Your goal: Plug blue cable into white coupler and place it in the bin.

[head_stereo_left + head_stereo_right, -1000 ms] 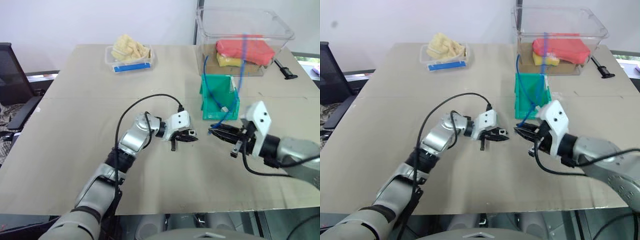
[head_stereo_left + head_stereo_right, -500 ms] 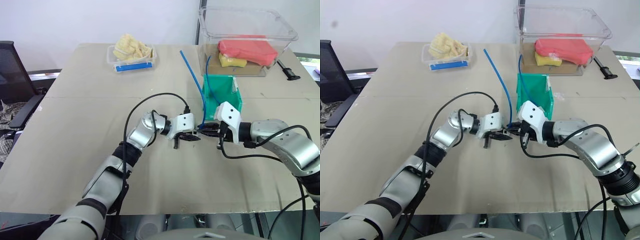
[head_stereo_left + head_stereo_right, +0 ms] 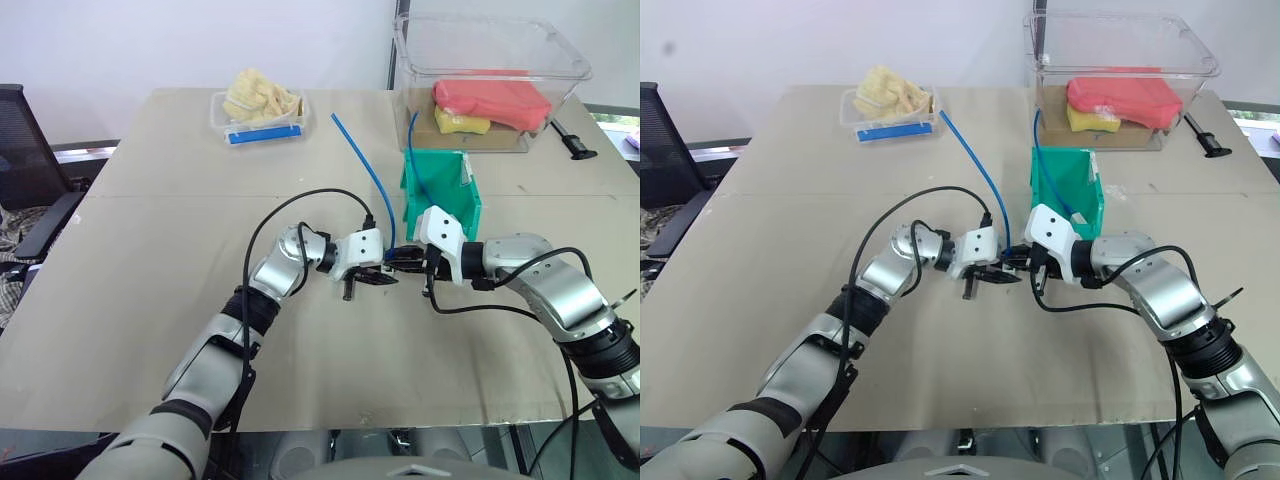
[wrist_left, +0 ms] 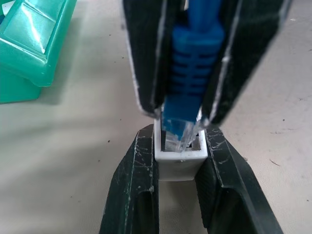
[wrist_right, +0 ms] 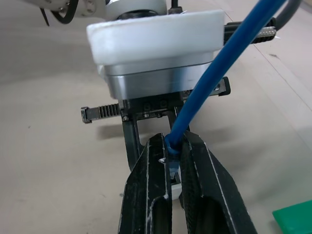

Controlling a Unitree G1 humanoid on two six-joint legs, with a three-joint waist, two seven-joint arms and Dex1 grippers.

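— Blue cable, the thin bright network one: where was it?
— At frame centre, its clear plug sat in the mouth of the tiny white plastic coupler. The right gripper was clenched on the blue boot; the left gripper was clamped on the coupler, tips apart.
— Room to move?
— Bare tan table lay open to the left and toward the lower edge. The small teal-green bin stood just above right of the grippers, in front of the large clear tub.
— Counts?
— One coupler seen, two grippers, one bin, one large clear tub at upper right, one small clear tray at upper left. Another blue cable hung in the bin.
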